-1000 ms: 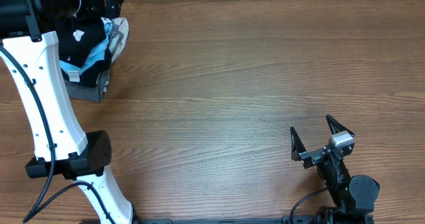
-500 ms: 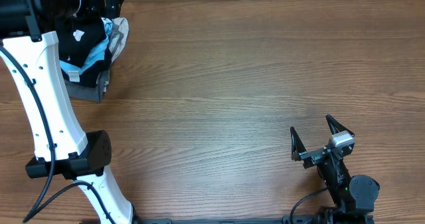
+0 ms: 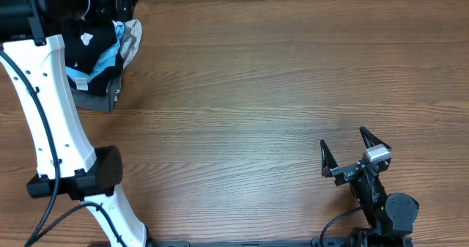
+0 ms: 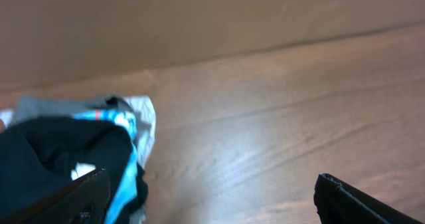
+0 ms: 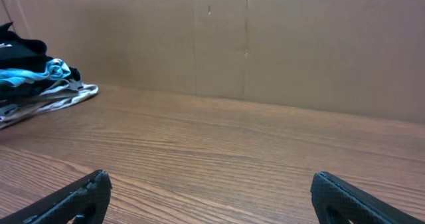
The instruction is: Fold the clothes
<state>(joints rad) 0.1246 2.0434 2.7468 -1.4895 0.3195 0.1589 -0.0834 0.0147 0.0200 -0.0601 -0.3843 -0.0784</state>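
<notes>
Table: you are working on a wide brown wood-grain table top (image 3: 256, 93), bare across the middle and right.
Back wall: a plain brown board wall (image 5: 265, 38) runs along the far edge.
Left arm: your white-shelled left arm (image 3: 44, 108) reaches up the left side to the far-left corner.
Clothes pile: a small heap sits in that far-left corner, close to the wall.
Task garment: the soft black shirt-like garment (image 3: 91, 45) lies bunched on top of the heap, not spread out.
Under it: a light blue shirt (image 3: 106, 59) pokes out at the heap's right edge; grey folded garments (image 3: 99, 99) sit at the bottom, on the wood.
Right gripper: your black two-finger right gripper (image 3: 343, 137) sits near the front-right edge, well apart from the heap, fingers spread wide, nothing between them.
Left gripper: your left gripper (image 4: 212, 177) is high above the table, fingers spread wide. In the wrist view one finger overlaps the black cloth; but does not touch it.
Mark: a small white logo mark (image 3: 87, 37) shows on the black cloth.
</notes>
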